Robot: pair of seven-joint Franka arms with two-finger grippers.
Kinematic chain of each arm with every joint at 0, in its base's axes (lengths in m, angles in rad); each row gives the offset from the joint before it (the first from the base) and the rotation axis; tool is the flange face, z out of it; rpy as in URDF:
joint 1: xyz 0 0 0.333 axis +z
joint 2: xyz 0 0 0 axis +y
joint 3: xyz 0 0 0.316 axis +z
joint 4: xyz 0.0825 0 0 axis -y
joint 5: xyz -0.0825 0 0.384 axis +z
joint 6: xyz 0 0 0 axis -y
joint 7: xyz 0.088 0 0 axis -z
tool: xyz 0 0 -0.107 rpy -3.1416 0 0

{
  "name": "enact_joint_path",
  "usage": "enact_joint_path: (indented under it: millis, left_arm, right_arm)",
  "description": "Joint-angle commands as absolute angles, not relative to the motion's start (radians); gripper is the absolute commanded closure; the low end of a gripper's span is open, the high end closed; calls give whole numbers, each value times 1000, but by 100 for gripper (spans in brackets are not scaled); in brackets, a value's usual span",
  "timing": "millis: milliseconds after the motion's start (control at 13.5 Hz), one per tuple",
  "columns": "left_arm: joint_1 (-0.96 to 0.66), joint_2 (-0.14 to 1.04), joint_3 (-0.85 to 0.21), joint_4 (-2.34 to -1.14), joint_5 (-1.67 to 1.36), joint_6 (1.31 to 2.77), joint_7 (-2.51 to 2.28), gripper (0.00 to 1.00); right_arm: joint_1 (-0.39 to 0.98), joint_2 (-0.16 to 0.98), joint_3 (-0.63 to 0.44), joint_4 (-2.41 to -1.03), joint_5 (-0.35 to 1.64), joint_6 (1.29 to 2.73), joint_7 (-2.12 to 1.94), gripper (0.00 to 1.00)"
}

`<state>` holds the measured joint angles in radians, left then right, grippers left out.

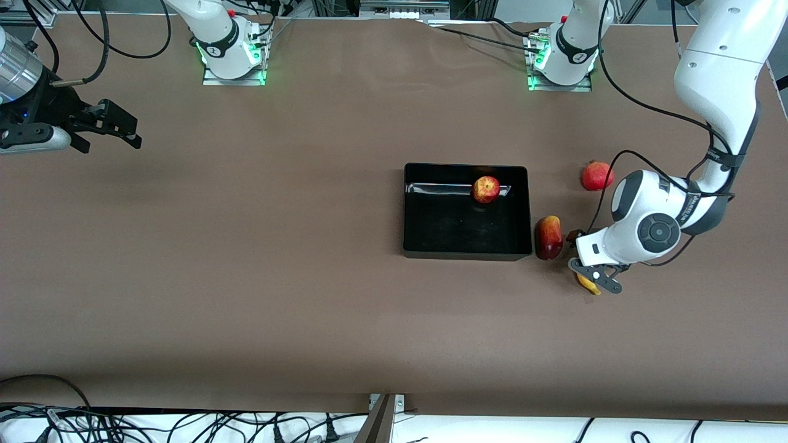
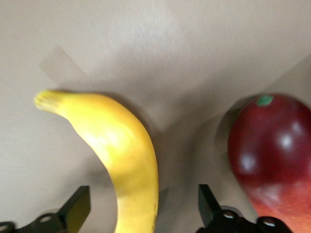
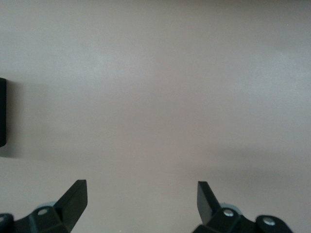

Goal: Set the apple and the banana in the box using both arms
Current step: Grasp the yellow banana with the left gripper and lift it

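Left end effector sits low over the banana, fingers apart on either side. The left wrist view shows the whole curve; the front view barely shows it. Apple is in the box, and the right end effector waits, spread open, over bare counter.

glossy black plastic box, matt brown table, smooth-skinned banana

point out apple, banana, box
apple (image 1: 486, 189), front view, middle of its skin.
banana (image 2: 124, 145), left wrist view, middle of its curve.
box (image 1: 455, 234), front view, bare floor.
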<state>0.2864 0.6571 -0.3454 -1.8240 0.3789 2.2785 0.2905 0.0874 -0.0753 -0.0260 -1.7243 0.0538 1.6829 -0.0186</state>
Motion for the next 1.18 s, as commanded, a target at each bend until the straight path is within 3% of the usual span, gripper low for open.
enact_joint_path:
  millis: [0, 74, 148, 295, 443, 591, 812, 1107]
  left_arm:
    - [311, 626, -359, -1867, 400, 2293, 311, 85]
    - [313, 626, -359, -1867, 399, 2293, 311, 97]
    - [313, 626, -359, -1867, 399, 2292, 310, 100]
    - [313, 615, -360, -1865, 399, 2280, 304, 100]
    - [305, 559, -383, -1849, 382, 2171, 279, 100]
    - [305, 500, -474, -1797, 379, 2036, 160, 100]
    - [287, 502, -616, -1633, 358, 1797, -91, 100]
    - [116, 590, -637, -1557, 129, 1801, -409, 100]
  right_arm:
    - [75, -69, -17, -1704, 54, 1681, -23, 0]
    - [75, -69, -17, -1704, 54, 1681, -23, 0]
    - [75, -69, -17, -1704, 52, 1681, -23, 0]
    - [75, -69, -17, -1703, 52, 1681, -23, 0]
    - [75, -69, -17, -1703, 52, 1683, -23, 0]
    - [75, -69, -17, -1703, 51, 1683, -23, 0]
    - [77, -63, -17, -1701, 51, 1687, -25, 0]
    - [83, -46, -11, -1697, 46, 1692, -31, 0]
